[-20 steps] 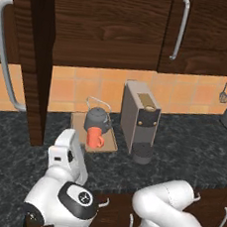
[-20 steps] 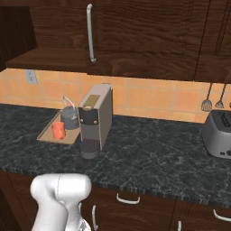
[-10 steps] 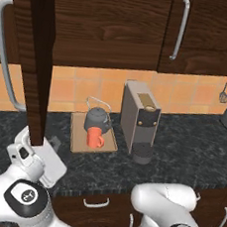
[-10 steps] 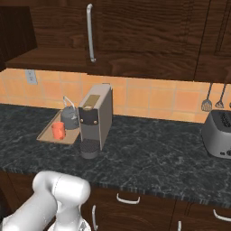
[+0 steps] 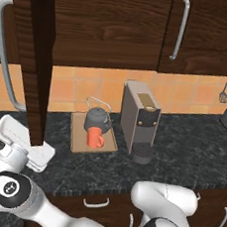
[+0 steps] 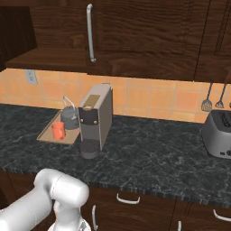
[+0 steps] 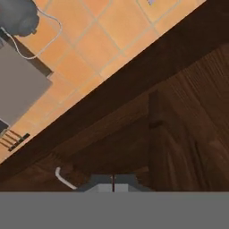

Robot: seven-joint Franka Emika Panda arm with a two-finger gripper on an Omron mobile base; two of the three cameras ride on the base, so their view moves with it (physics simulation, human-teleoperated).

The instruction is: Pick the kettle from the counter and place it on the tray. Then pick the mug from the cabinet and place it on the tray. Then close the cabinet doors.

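The tan tray (image 5: 77,136) (image 6: 46,136) lies on the dark counter (image 5: 181,153) and carries the grey kettle (image 5: 98,119) (image 6: 70,118) with the orange-red mug (image 5: 95,139) (image 6: 58,130) in front of it. The cabinet's left door (image 5: 35,61) stands open, seen edge-on, its silver handle (image 5: 4,48) facing left. My gripper (image 5: 29,148) (image 7: 112,184) is low at that door's bottom end, shut and holding nothing. The hand view looks up along dark wood, with the kettle (image 7: 19,17) in its top left corner. The right cabinet door (image 5: 110,25) is closed.
A tall grey coffee machine (image 5: 140,119) (image 6: 96,116) stands just right of the tray. A toaster (image 6: 218,133) sits at the far right, with utensils (image 6: 207,102) hanging on the tiled wall. Drawers (image 5: 95,203) run below the counter.
My hand has swung left from in front of the tray to the open left door's lower end. Tray, kettle and mug have not moved.
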